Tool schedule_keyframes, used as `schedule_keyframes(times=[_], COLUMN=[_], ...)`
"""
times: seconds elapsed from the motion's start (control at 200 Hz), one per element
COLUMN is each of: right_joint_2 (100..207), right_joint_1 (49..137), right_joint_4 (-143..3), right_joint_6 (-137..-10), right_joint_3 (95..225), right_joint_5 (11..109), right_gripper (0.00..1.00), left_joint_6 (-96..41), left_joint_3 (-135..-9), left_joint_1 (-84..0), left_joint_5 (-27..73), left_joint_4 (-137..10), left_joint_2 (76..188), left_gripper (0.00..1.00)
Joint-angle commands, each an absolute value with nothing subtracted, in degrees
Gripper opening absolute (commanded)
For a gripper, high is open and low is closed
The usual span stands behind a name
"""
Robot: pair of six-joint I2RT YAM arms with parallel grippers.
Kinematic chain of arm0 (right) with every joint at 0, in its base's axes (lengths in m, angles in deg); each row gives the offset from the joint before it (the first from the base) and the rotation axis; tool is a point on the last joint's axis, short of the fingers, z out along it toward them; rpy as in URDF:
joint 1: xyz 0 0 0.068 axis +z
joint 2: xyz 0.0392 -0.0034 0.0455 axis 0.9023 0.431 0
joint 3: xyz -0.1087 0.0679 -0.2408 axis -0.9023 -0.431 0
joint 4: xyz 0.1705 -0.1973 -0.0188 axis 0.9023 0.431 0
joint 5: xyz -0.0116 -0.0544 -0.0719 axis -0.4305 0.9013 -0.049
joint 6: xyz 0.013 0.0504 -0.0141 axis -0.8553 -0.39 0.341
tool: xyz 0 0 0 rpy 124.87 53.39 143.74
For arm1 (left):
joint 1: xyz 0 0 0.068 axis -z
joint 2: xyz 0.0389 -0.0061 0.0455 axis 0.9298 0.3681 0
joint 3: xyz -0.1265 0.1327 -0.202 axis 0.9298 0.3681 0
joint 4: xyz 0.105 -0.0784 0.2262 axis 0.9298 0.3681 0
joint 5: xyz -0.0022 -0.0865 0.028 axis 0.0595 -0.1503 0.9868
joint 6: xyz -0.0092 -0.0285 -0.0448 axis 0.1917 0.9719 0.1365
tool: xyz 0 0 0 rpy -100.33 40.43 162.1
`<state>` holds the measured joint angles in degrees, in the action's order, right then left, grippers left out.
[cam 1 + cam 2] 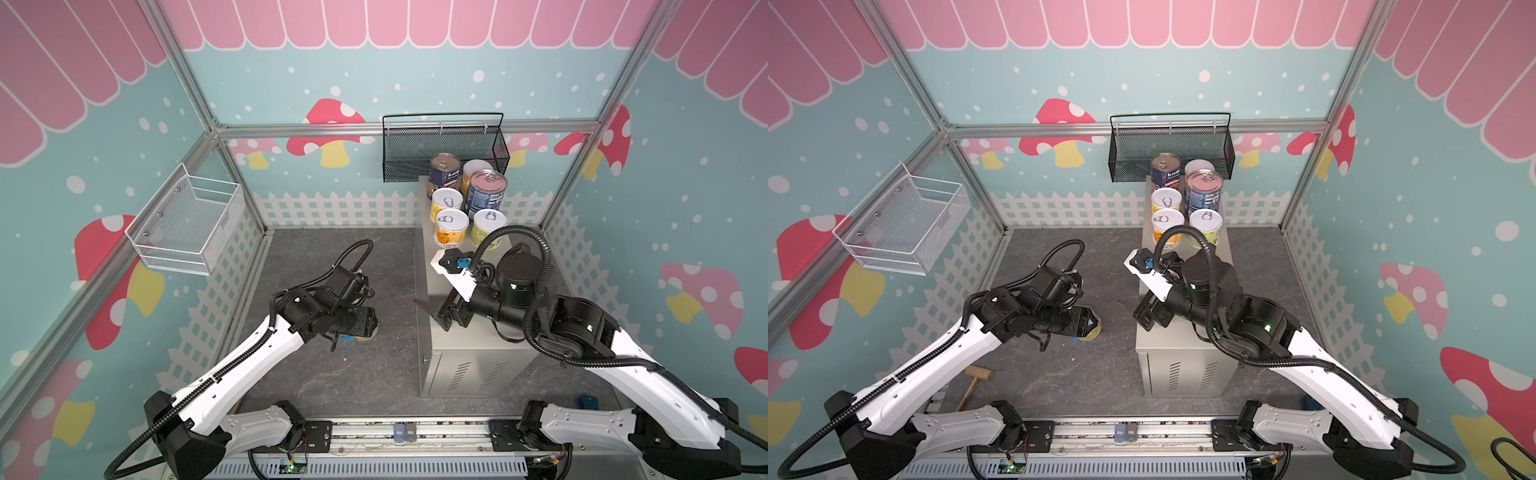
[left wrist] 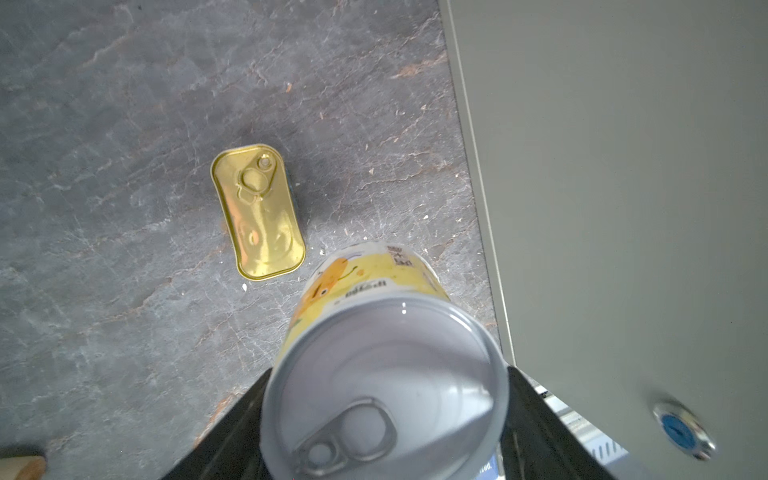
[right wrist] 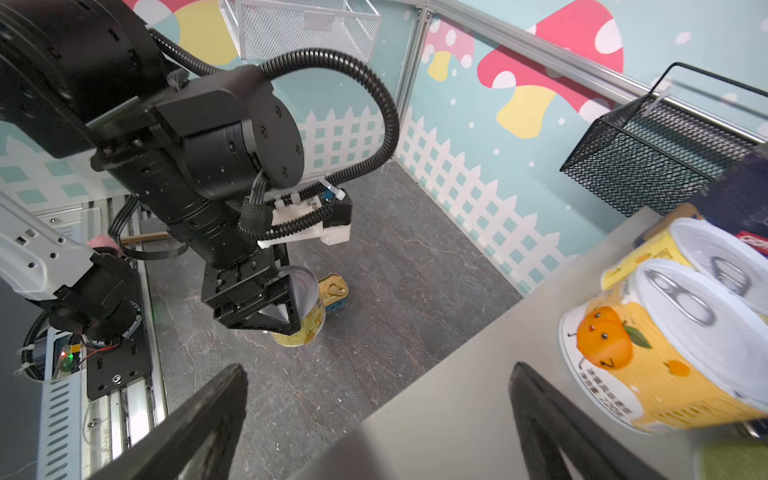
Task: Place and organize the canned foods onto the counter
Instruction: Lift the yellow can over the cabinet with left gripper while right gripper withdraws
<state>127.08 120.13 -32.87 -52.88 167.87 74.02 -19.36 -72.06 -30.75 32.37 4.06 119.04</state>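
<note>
My left gripper [image 2: 384, 415] is shut on a yellow-labelled can [image 2: 374, 282] with a white pull-tab lid, low over the dark floor. The can is clear of the floor. A flat gold tin [image 2: 259, 212] lies on the floor right beside it. The counter [image 1: 469, 338] is a beige-grey cabinet to the right. At its far end stand two dark-blue cans [image 1: 486, 191] and several yellow-labelled cans [image 1: 451, 228]. My right gripper [image 3: 378, 374] is open and empty, over the counter's left edge, short of the orange-printed can [image 3: 648, 353].
A black mesh basket [image 1: 444, 149] hangs on the back wall just behind the cans. On the left wall hangs a white wire basket [image 1: 191, 224]. A wooden mallet [image 1: 973, 382] lies on the floor under my left arm.
</note>
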Motion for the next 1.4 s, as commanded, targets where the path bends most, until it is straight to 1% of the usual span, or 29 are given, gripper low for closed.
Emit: schedule_keyframes(times=[0.0,0.18,0.445,0.79,1.096,1.291,1.396], right_joint_2=[124.06,119.89,115.48,112.28,111.35,109.86,108.94], right_joint_1=[120.66,120.71,120.71,120.7,120.72,120.66,120.71], right_joint_4=[-30.74,-27.49,-23.64,-19.13,-16.36,-16.15,-16.25], right_joint_6=[-53.8,-55.57,-58.64,-62.12,-67.51,-69.6,-69.88], right_joint_3=[167.32,166.35,164.65,163.32,162.5,160.23,159.64], right_joint_5=[76.68,81.12,87.51,92.82,99.61,100.41,100.29], right_gripper=[0.99,0.99,0.99,0.99,0.99,1.0,0.99], left_joint_6=[-25.12,-29.15,-32.42,-36.17,-39.36,-40.47,-41.86], left_joint_3=[-79.39,-89.94,-103.53,-114.71,-122.5,-126.84,-128.47], left_joint_1=[-32.1,-32.32,-32.19,-27.77,-23.31,-20.8,-18.39], left_joint_5=[29.84,25.9,18.06,16.95,17.15,17.54,20.05], left_joint_4=[8.99,14.61,18.66,19.66,20.86,21.76,22.84], left_joint_2=[119.75,122.77,125.85,128.34,132.46,135.45,137.06], left_gripper=[0.57,0.57,0.57,0.57,0.57,0.57,0.57])
